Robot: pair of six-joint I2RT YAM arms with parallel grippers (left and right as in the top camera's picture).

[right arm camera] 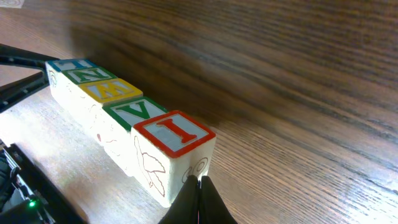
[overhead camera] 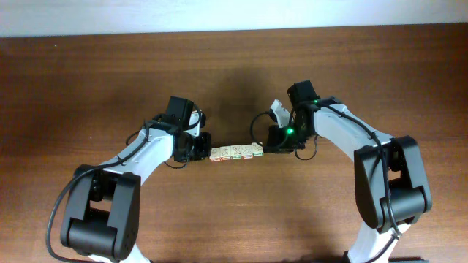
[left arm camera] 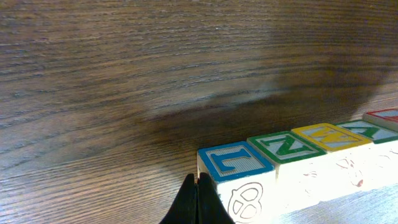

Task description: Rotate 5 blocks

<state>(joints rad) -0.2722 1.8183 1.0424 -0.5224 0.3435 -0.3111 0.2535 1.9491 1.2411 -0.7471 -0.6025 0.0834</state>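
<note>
A dark, grained wooden surface bears a row of five pale cube blocks at overhead centre. Only wrist views show lettered tops, and left pincer and right pincer pinched together, empty.

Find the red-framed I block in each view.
Overhead: the red-framed I block ends the row on the picture's right.
Left wrist: at the right edge, farthest away.
Right wrist: centre, nearest.
Shared landmark: the yellow-framed M block, mid-row.
</note>
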